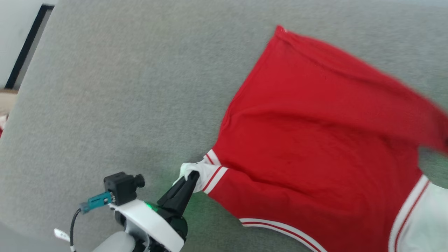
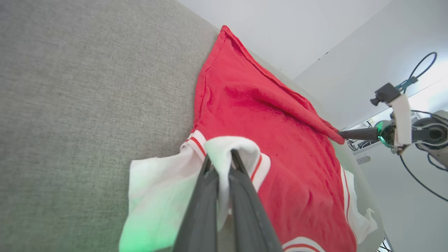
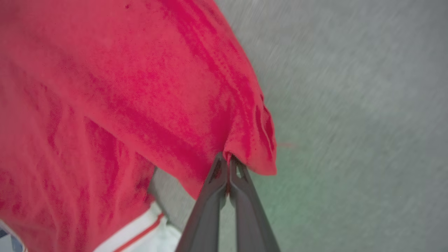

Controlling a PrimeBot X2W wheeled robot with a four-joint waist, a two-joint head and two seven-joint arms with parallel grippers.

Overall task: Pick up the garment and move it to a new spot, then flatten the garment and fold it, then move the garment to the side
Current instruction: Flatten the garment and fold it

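The garment [image 1: 315,140], a red shirt with white sleeves and striped trim, lies spread on the grey fabric surface [image 1: 122,87]. My left gripper [image 1: 193,176] is shut on its white sleeve at the shirt's left side; in the left wrist view the fingers [image 2: 224,164] pinch a fold of white cloth. My right gripper [image 3: 227,161] is shut on a red corner of the garment [image 3: 140,87], lifted off the surface. The left wrist view shows the right gripper [image 2: 341,134] pulling that red edge down and to the right.
The grey fabric surface [image 2: 70,87] stretches wide to the left of the shirt. A white wall [image 2: 297,31] rises behind it. At the far left of the head view a dark strip [image 1: 26,45] lies beyond the surface's edge.
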